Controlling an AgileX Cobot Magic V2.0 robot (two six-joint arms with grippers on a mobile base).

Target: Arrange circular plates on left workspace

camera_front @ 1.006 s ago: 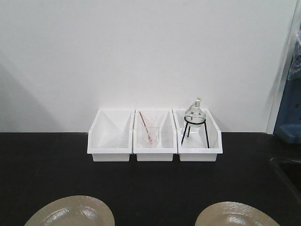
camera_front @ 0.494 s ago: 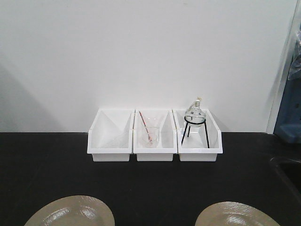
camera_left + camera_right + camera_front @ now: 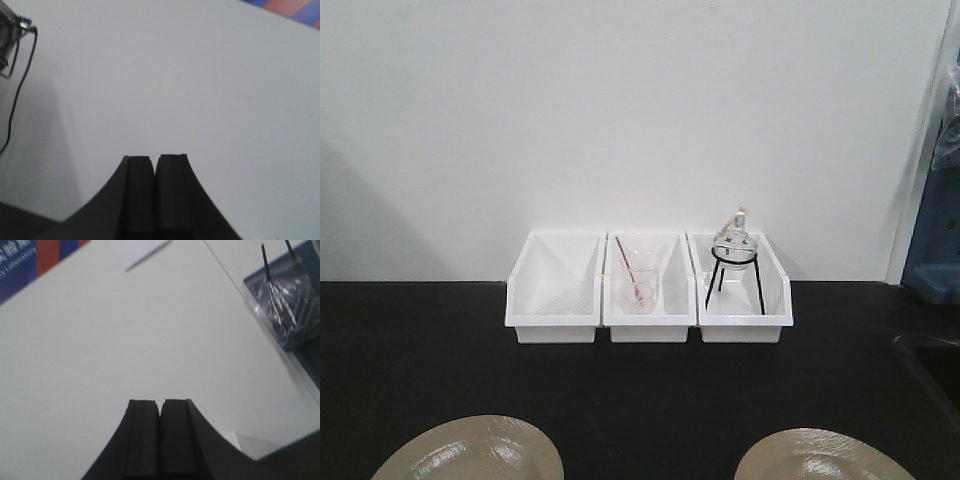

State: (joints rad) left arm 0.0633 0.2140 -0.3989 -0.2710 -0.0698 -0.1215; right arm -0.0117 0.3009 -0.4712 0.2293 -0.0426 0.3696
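Left gripper (image 3: 155, 196) had its black jaws pressed together, empty, facing a plain white wall (image 3: 175, 85), a thin black cable (image 3: 15, 95) hanging up to their left. Right gripper (image 3: 160, 439) had jaws together too, holding nothing, with a plastic-wrapped blue bundle (image 3: 287, 305) up to their right. Neither wrist camera caught the task's things, so where they sat from the jaws could not be told. In the front view, the two round glossy beige plates, one left (image 3: 470, 452) and one right (image 3: 815, 458), lay flat and well apart on the matte black surface (image 3: 410, 340), cut by the near edge. Farther back stood three white rectangular plastic bins (image 3: 648, 300), touching in a row.
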